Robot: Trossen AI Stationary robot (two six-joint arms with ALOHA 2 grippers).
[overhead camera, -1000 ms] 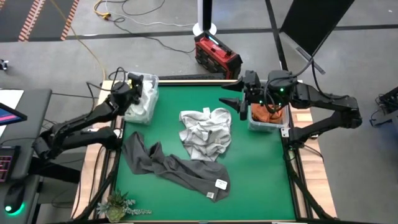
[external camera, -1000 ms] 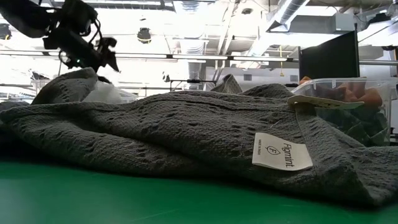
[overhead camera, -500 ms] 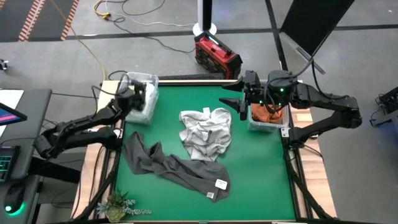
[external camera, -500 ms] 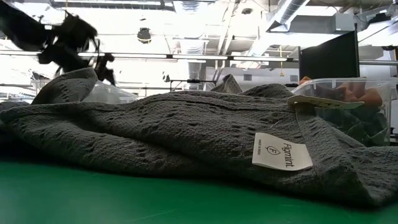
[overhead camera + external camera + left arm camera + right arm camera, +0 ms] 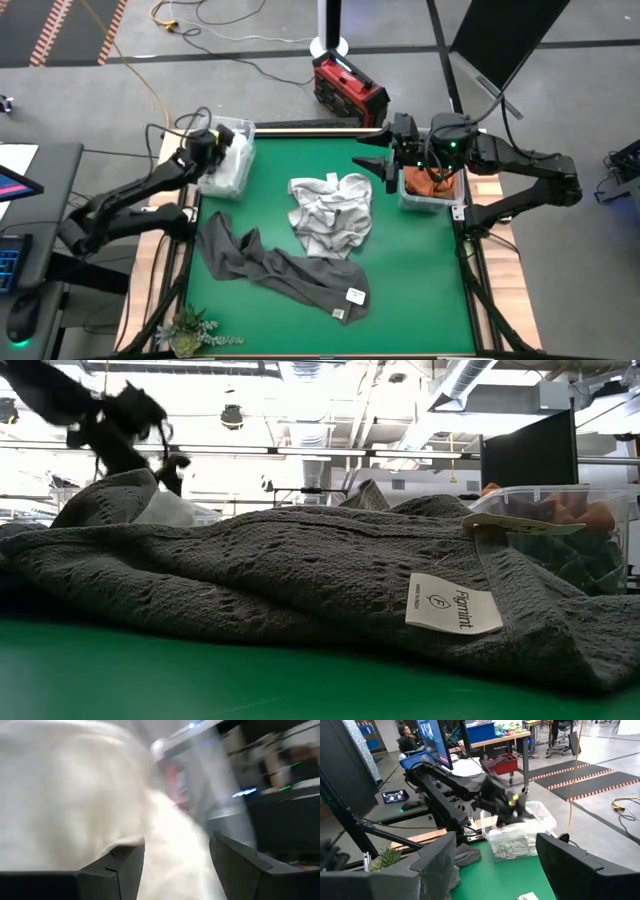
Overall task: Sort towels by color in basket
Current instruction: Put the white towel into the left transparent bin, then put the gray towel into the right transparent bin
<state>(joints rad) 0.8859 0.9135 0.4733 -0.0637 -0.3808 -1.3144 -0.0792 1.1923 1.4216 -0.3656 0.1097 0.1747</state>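
Note:
A clear bin [image 5: 238, 128] at the table's far left holds white towels [image 5: 228, 170]. My left gripper [image 5: 216, 149] hovers over it, fingers apart, and white cloth [image 5: 170, 835] fills the blurred view beyond them; in the low view nothing hangs from my left gripper [image 5: 170, 464]. A pale grey-and-white towel [image 5: 330, 214] lies crumpled mid-table. Toward the near edge sprawls a dark grey towel [image 5: 272, 262], tag up. At the far right a clear bin [image 5: 428, 203] holds rust orange towels [image 5: 432, 183], and my right gripper [image 5: 378, 162] is open beside it, high above the table.
A small plant [image 5: 190, 328] stands at the near left corner. A red case [image 5: 348, 88] sits on the floor beyond the far edge. Bare green mat [image 5: 420, 280] lies at the near right. A person [image 5: 408, 741] sits far off in the room.
My left gripper has sunk a little over the left bin and rolled about its own line, its fingers staying equally far apart.

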